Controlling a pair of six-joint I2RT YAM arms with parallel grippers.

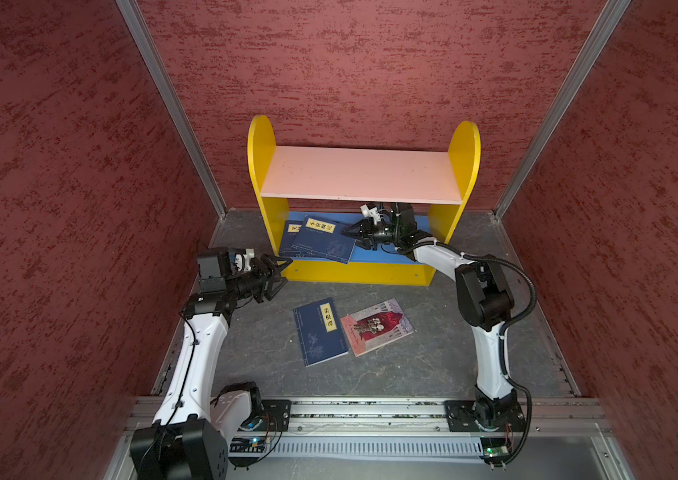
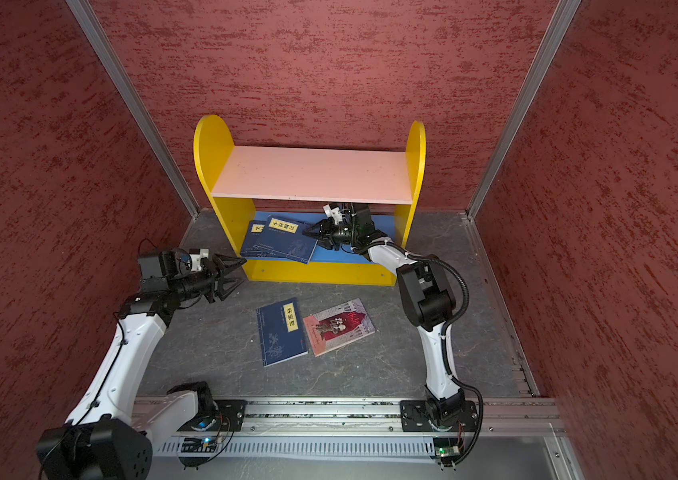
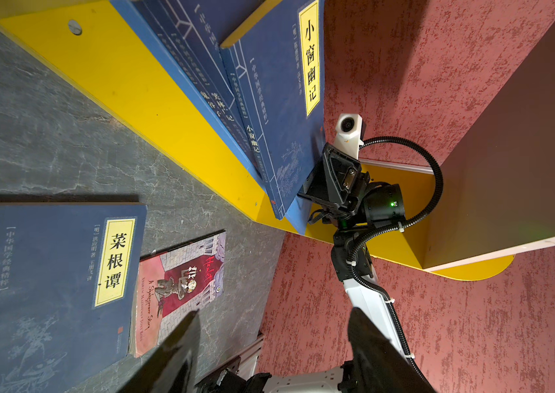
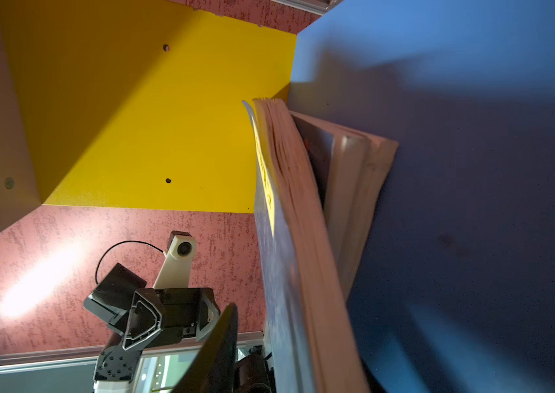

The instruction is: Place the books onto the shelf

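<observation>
Navy book [image 1: 322, 243] has its corner between the right jaws.

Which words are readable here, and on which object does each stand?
"菜根谭": yellow label, navy book on the floor.
"小窗幽记": yellow label, topmost navy book on the shelf.
"Hamlet", "A Shakespeare Story": pink book.
Smaller cover print: too small to read.
</observation>
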